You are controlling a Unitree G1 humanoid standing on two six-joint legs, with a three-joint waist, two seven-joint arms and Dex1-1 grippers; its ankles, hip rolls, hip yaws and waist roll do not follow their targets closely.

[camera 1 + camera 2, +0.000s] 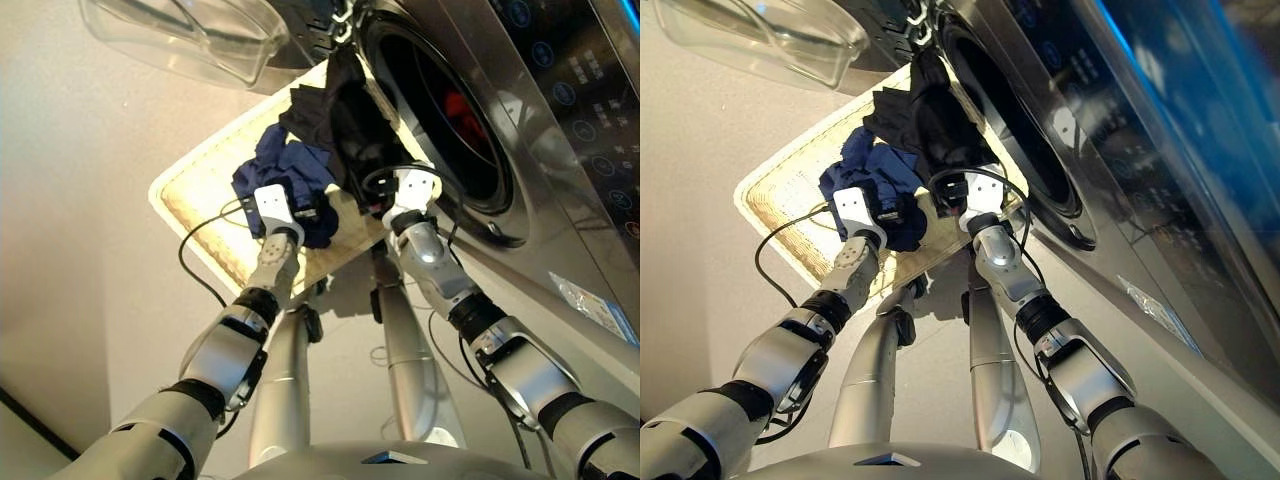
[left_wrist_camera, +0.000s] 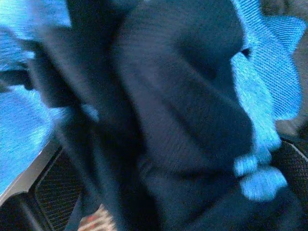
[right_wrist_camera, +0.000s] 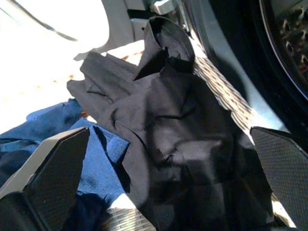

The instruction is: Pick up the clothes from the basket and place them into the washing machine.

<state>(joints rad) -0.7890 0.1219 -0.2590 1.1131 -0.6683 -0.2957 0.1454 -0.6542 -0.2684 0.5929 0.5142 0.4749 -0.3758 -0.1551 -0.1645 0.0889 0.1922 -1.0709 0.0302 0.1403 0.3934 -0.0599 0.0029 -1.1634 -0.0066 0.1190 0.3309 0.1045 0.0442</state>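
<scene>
Below the open porthole of the washing machine, basket holding two garments. Navy garment bunched mid-basket, cloth between the left gripper's fingers, jaws spread wide around it. Black garment draped beside it, up against the machine front. Right gripper poised over the black cloth, jaws spread wide, one finger over navy fabric. Red-orange garment already inside the drum. Clear glass door swung open, beyond the basket.
</scene>
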